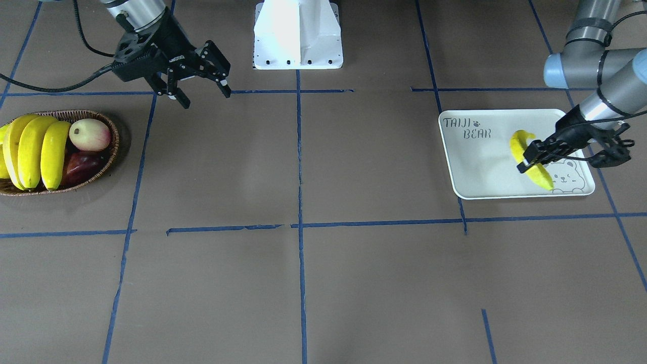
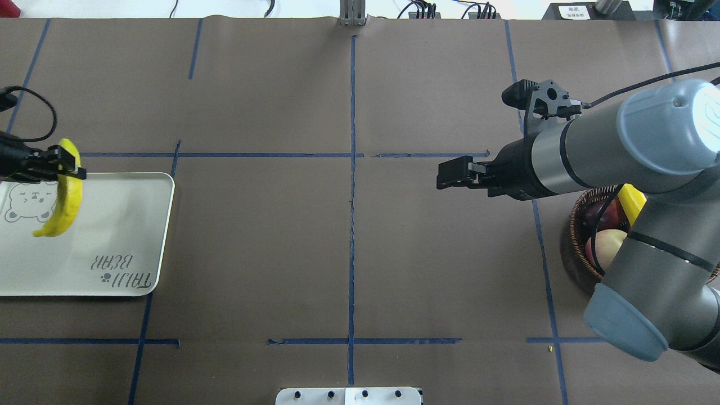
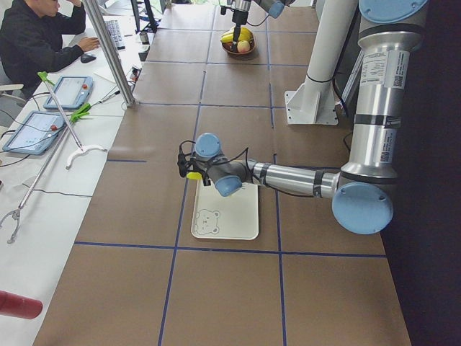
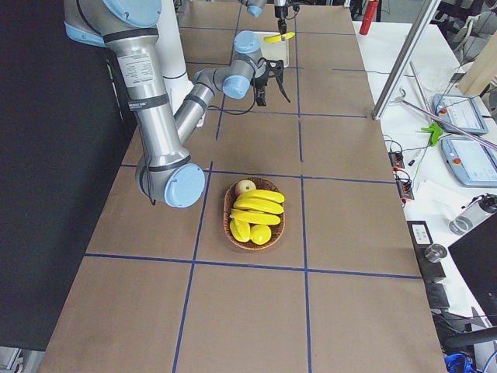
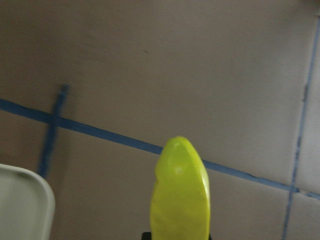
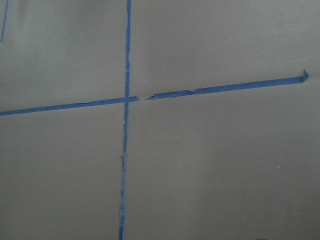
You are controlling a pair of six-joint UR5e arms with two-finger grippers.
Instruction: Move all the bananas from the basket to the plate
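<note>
One banana (image 1: 541,177) hangs over the plate (image 1: 480,167), clamped between the left fingers (image 1: 530,151); right fingers (image 1: 224,85) spread apart.

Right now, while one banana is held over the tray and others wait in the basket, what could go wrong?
1. The left claw grips the banana toward one end, so its longer part sticks out unsupported; it might tilt or slip before resting on the white tray.
2. In the wicker basket, an apple and a dark red fruit lie against the remaining bananas; the open right claw could knock or catch them when reaching in.
</note>
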